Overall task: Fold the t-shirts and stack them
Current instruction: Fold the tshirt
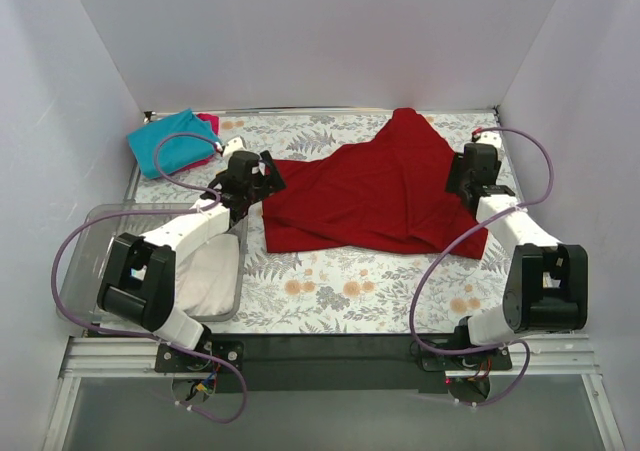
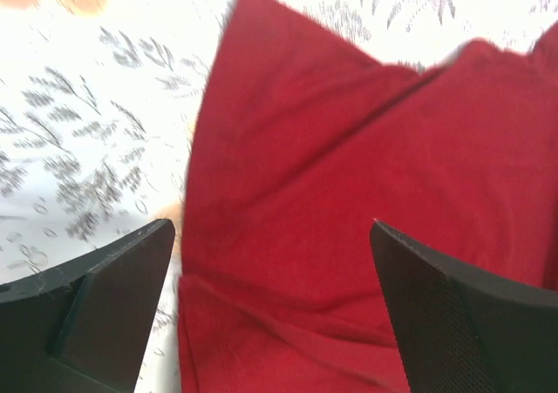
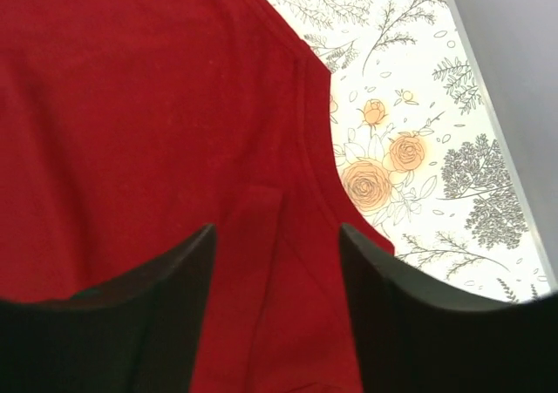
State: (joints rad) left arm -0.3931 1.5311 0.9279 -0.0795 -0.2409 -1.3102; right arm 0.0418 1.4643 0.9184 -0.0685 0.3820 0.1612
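The large dark red t-shirt (image 1: 380, 191) lies loosely spread across the middle of the floral table, wrinkled along its near edge. My left gripper (image 1: 262, 176) hovers at the shirt's left edge. In the left wrist view this gripper (image 2: 272, 227) stands wide open over red cloth (image 2: 349, 166), gripping nothing. My right gripper (image 1: 462, 176) is at the shirt's right edge. Its wrist view shows it (image 3: 277, 229) open above a fold and seam of the red shirt (image 3: 131, 132). A teal t-shirt (image 1: 170, 141) lies folded at the back left, on a magenta-pink one (image 1: 210, 121).
A clear plastic bin (image 1: 85, 241) stands at the near left under my left arm, with a white shirt (image 1: 210, 276) inside. White walls close in the table on three sides. The table's right edge (image 3: 497, 132) runs close to the right gripper.
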